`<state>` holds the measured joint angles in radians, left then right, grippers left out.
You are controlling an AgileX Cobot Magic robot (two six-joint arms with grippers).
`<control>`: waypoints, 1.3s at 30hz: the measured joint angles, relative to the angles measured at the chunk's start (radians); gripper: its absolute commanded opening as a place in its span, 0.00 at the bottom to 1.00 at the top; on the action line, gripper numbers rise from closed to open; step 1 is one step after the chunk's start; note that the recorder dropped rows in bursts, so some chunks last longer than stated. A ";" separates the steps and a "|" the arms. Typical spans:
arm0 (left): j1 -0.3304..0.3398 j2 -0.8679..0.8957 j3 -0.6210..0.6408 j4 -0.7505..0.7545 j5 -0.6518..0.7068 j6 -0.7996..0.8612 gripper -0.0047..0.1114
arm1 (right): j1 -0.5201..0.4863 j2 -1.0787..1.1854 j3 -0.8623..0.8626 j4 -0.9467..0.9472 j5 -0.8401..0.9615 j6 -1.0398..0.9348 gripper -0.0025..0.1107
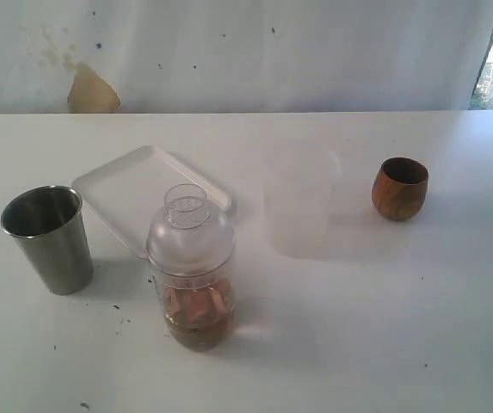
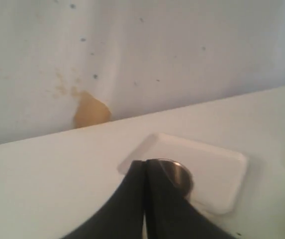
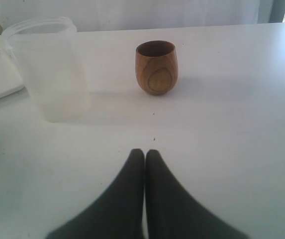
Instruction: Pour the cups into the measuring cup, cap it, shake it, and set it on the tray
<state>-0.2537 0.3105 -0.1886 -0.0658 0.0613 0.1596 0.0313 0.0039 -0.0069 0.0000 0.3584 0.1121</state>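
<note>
Clear plastic measuring cup [image 1: 190,275]: lower centre of the exterior view, upright, long axis vertical, domed lid [image 1: 187,225] on, neck upward, brownish contents at the base.
Tray [image 1: 138,194]: flat, up and left of it, near corner just behind the lid.
Steel tumbler [image 1: 50,239]: far left, upright, mouth up.
Wooden cup [image 1: 400,188]: right, upright, well apart.
Frosted cup [image 1: 302,206]: centre-right, between the two.
Counter [image 1: 358,344]: bare across the lower right; far edge meets the wall [image 1: 315,52].
Left fingers [image 2: 138,172]: pressed together, holding nothing.
Right fingers [image 3: 137,159]: pressed together, holding nothing, short of the wooden cup.
</note>
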 measured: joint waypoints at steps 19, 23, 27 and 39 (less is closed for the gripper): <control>0.277 -0.305 0.060 0.002 0.023 0.000 0.04 | 0.000 0.000 0.000 0.000 0.000 0.000 0.02; 0.303 -0.307 0.060 0.002 0.021 0.000 0.04 | 0.000 0.000 0.000 0.000 0.000 0.000 0.02; 0.310 -0.307 0.060 0.009 0.021 0.000 0.04 | 0.000 0.000 0.000 0.000 0.000 0.000 0.02; 0.312 -0.307 0.184 0.016 -0.016 0.000 0.04 | 0.000 0.000 0.000 0.000 0.000 0.000 0.02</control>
<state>0.0581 0.0035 -0.0041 -0.0495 0.0453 0.1596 0.0313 0.0039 -0.0069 0.0000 0.3584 0.1121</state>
